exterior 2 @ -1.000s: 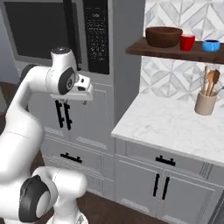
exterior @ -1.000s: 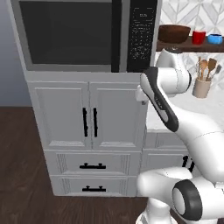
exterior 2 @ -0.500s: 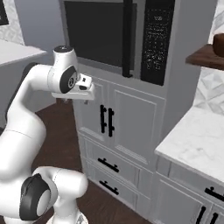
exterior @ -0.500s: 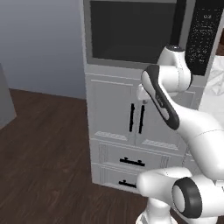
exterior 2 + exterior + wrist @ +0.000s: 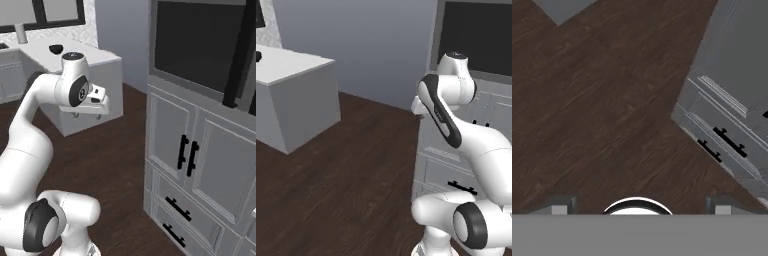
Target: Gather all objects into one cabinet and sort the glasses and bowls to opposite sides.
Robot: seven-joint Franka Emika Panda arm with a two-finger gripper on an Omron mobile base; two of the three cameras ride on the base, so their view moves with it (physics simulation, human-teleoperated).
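Meanwhile, the gripper [image 5: 89, 114] is hanging over dark wood floor [image 5: 602, 110], fingers [image 5: 559, 206] spread and holding nothing, left of the grey drawers [image 5: 727, 142]; a dark bowl is visible on the white counter.

Dark, grained wood floor [image 5: 602, 110]; matt grey painted cabinet fronts [image 5: 200, 150] with black bar handles [image 5: 186, 155].

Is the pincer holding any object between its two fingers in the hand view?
No, the fingers stand wide apart with just the dark wooden floor between them.
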